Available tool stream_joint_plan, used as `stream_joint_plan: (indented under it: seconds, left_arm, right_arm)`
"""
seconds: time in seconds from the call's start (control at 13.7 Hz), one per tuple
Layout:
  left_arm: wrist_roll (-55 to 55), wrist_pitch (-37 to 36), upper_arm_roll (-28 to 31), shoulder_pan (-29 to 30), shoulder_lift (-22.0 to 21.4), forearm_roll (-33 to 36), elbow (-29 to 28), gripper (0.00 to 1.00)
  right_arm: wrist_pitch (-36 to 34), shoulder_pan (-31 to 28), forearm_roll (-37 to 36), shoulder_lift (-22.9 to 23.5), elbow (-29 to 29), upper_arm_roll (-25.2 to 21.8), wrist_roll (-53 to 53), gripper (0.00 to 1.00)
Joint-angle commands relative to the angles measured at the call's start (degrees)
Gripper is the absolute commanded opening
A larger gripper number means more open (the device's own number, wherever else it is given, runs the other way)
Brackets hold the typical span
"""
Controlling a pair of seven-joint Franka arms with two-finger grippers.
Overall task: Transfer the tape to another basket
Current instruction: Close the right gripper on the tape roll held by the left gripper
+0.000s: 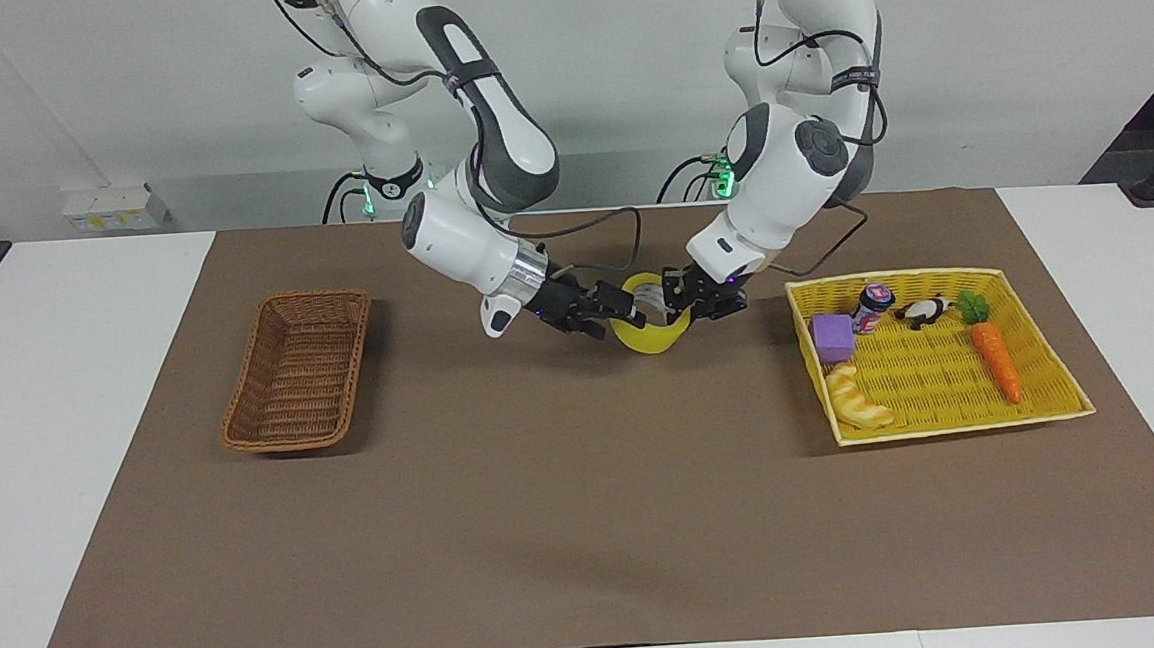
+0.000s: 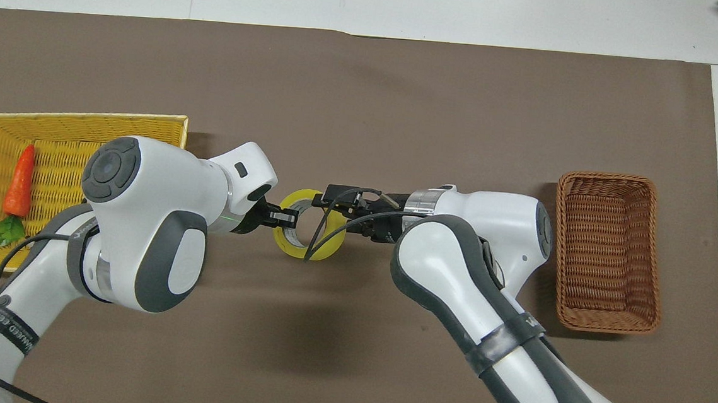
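Mid-handover: left gripper is clamped on the wall of the yellow packing tape roll, held in the air over the brown mat between the two baskets. Right gripper has its fingers spread at the roll's other edge, not closed on it. Done: tape out of the yellow basket; left: transfer, carry, drop into the empty brown wicker basket.

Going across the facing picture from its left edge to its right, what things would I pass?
Brown wicker basket → right gripper → tape → left gripper → purple block → small jar → carrot, these last three in the yellow basket.
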Motion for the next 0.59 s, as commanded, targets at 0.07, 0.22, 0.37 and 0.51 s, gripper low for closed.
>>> stream_joint_plan:
  seconds: [0.07, 0.22, 0.37, 0.51]
  left_arm:
    - [-0.43, 0.98, 0.83, -1.29, -1.2, -1.58, -0.26, 0.0]
    - [-0.25, 1.25, 0.83, -1.29, -1.11, -2.55, -0.17, 0.0]
    - [-0.08, 1.07, 0.92, -1.2, -1.2, -2.55, -0.25, 0.0]
    - [0.01, 1.07, 0.92, -1.03, -1.2, -2.55, -0.25, 0.0]
  right_arm:
    - [1.61, 1.99, 2.66, -0.32, -1.23, -0.07, -2.61, 1.0]
    - [1.52, 1.99, 2.66, -0.58, -1.59, -0.07, -3.31, 1.0]
    - [1.52, 1.9, 2.66, -0.58, -1.59, -0.07, -3.31, 0.93]
    - [1.43, 1.9, 2.66, -0.58, -1.59, -0.07, -3.31, 0.71]
